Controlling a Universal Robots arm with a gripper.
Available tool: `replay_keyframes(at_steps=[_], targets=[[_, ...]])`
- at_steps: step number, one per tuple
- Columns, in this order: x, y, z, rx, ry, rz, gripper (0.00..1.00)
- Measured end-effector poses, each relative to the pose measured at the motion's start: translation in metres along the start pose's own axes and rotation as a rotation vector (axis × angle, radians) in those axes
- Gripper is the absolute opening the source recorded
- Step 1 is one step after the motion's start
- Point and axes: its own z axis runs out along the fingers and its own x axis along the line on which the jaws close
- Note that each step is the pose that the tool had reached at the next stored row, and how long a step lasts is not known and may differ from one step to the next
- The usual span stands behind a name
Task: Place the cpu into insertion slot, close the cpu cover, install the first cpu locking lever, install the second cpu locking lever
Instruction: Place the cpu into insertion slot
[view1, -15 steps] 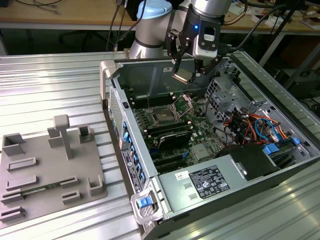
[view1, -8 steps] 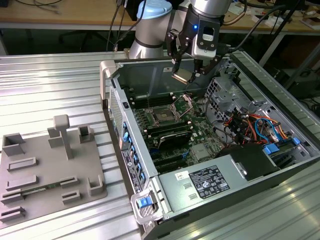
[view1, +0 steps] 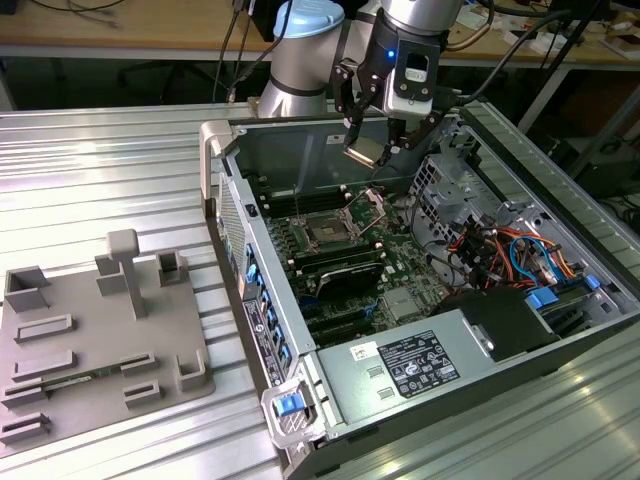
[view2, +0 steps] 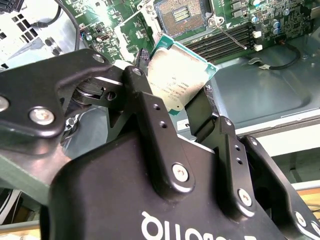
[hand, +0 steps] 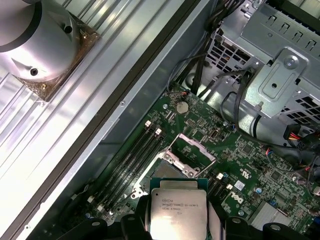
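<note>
In the exterior view the hand (view1: 372, 142) hangs over the open computer case (view1: 290, 150). It is clamped on the cpu (view1: 362, 153), well above the insertion slot (view1: 328, 232). In the second wrist view the chip sits tilted between the fingers (view2: 150, 125). In the first wrist view the cpu cover (hand: 189, 152) seems raised. A tilted chip could land skewed and bend the socket's contacts.

We count one cpu (hand: 179, 212), one gripper (view1: 372, 146), one insertion slot (view1: 327, 232), one cpu cover (view1: 368, 207), one computer case (view1: 290, 150) and one grey tray (view1: 90, 330).
</note>
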Motion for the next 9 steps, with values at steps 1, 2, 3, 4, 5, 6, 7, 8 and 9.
replay_keyframes(at_steps=[1, 2, 3, 4, 5, 6, 7, 8, 9], targets=[[0.0000, 0.0000, 0.0000, 0.0000, 0.0000, 0.000, 0.55], [0.0000, 0.0000, 0.0000, 0.0000, 0.0000, 0.001, 0.55], [0.0000, 0.0000, 0.0000, 0.0000, -0.0003, 0.004, 0.55], [0.0000, 0.0000, 0.0000, 0.0000, -0.0005, 0.005, 0.55], [0.0000, 0.0000, 0.0000, -0.0001, -0.0006, 0.007, 0.55], [0.0000, 0.0000, 0.0000, -0.0001, -0.0007, 0.008, 0.55], [0.0000, 0.0000, 0.0000, -0.0002, -0.0009, 0.010, 0.55], [0.0000, 0.0000, 0.0000, -0.0002, -0.0011, 0.012, 0.55], [0.0000, 0.0000, 0.0000, -0.0003, -0.0012, 0.014, 0.55]])
